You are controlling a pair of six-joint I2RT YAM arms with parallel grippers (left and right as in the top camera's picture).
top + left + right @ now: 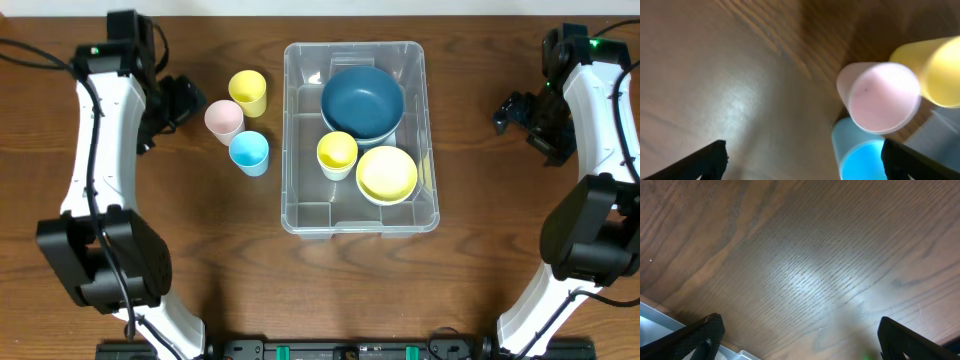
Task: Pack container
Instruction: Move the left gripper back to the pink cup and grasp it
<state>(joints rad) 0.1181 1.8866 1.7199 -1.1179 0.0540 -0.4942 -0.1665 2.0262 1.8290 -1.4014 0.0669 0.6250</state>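
Note:
The clear plastic container (361, 210) stands mid-table. Inside it are a dark blue bowl (362, 100), a yellow bowl (387, 173) and a yellow cup (337, 153). Left of it on the table stand a yellow cup (248, 92), a pink cup (224, 120) and a blue cup (249, 152). My left gripper (185, 100) is open and empty just left of the pink cup; its wrist view shows the pink cup (880, 97), blue cup (860, 152) and yellow cup (935, 70) lying ahead of the open fingers (802, 160). My right gripper (512, 112) is open and empty over bare table, right of the container.
The wood table (200, 260) runs all around the container. The right wrist view shows bare wood (805, 270) and a corner of the container (660, 320) at lower left. Both arm bases stand at the front corners.

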